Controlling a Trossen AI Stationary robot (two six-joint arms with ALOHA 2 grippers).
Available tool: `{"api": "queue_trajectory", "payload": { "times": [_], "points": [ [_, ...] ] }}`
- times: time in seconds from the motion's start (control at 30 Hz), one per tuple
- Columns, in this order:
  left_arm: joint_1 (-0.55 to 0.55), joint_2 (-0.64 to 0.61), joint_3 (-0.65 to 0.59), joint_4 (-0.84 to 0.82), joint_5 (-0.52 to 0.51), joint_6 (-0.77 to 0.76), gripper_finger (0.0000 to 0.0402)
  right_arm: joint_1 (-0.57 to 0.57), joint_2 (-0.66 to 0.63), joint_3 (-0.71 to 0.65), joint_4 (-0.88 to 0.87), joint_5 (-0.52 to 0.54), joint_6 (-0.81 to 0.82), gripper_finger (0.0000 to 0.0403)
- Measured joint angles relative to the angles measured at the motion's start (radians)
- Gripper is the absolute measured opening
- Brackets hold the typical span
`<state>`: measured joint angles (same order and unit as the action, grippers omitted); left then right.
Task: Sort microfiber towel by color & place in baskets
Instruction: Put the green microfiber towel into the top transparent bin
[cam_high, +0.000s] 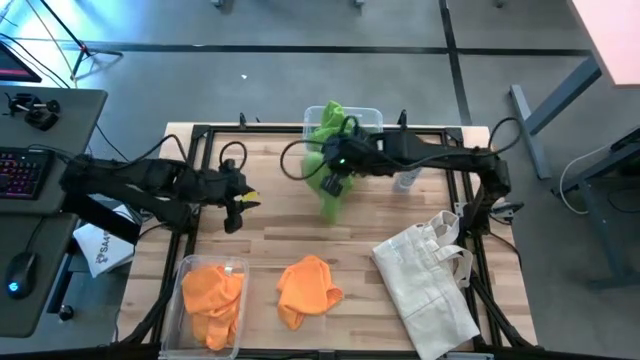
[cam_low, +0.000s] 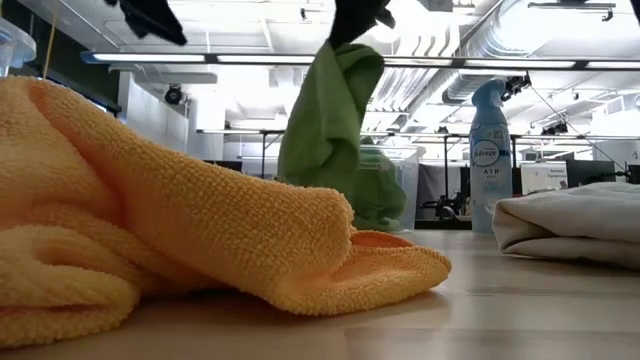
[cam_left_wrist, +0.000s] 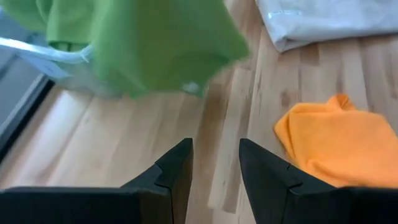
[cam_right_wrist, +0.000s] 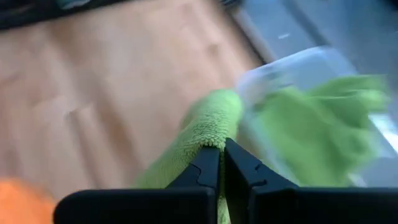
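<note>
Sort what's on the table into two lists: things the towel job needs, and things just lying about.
Job: green towel held by the right pincer; green-towel basket; loose orange towel; orange-towel basket.
Lying about: tote bag; air freshener bottle.

Spray bottle (cam_low: 490, 150), low view, standing at far edge of worktop: label reads "febreze" with "AIR" beneath. White box (cam_high: 103, 247) beside worktop, high view: dark lettering, partly legible "SA".
</note>
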<state>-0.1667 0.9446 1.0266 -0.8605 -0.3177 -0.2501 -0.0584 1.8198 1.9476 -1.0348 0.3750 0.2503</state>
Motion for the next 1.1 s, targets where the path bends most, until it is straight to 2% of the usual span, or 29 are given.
{"api": "queue_trajectory", "payload": {
  "times": [0.2, 0.37, 0.43, 0.6, 0.83, 0.97, 1.1],
  "points": [
    [0.076, -0.091, -0.154, 0.117, 0.073, 0.016, 0.0122, -0.035, -0.088, 0.000, 0.009, 0.225, 0.014, 0.0001],
    [0.107, -0.127, -0.190, 0.126, 0.092, 0.020, 0.0122, -0.085, -0.155, 0.000, 0.046, 0.409, 0.046, 0.0000],
    [0.116, -0.134, -0.191, 0.127, 0.101, 0.033, 0.0122, -0.108, -0.178, 0.000, 0.077, 0.443, 0.033, 0.0000],
    [0.145, -0.141, -0.191, 0.127, 0.100, 0.079, 0.0122, -0.182, -0.189, 0.000, 0.153, 0.403, -0.005, 0.0000],
    [0.191, -0.141, -0.191, 0.126, 0.133, 0.133, 0.0122, -0.270, -0.113, 0.000, 0.241, 0.180, -0.002, 0.0000],
    [0.215, -0.141, -0.191, 0.126, 0.153, 0.157, 0.0122, -0.306, -0.044, 0.000, 0.268, 0.137, 0.060, 0.0000],
    [0.235, -0.141, -0.191, 0.123, 0.170, 0.164, 0.0122, -0.357, 0.032, 0.000, 0.164, 0.123, 0.176, 0.0000]
  ]
}}
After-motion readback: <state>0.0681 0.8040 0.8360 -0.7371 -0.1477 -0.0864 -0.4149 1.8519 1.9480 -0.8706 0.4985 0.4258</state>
